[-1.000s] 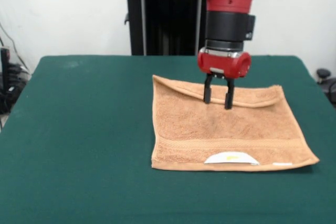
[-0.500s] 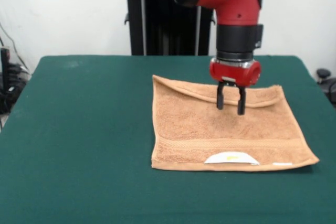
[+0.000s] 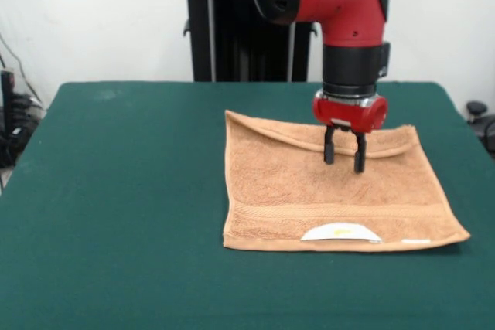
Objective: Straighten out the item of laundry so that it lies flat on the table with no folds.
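Note:
The tan terry towel (image 3: 309,191) lies on the dark green table (image 3: 116,191), right of centre. Its far edge is folded over onto itself in a narrow strip running from the far left corner to the far right corner. A woven band crosses it near the front edge, where a white label (image 3: 341,232) sticks out. My gripper (image 3: 343,160) hangs from the red arm over the middle of the towel's far part, just in front of the folded strip. Its two black fingers (image 3: 329,150) are apart and hold nothing.
The black pedestal (image 3: 232,36) stands behind the table's far edge. Cables and dark gear (image 3: 11,121) lie off the table's left side, and a dark object (image 3: 479,117) sits off its right side.
The gripper has moved to the right along the towel's far folded edge, still open. The towel has not moved.

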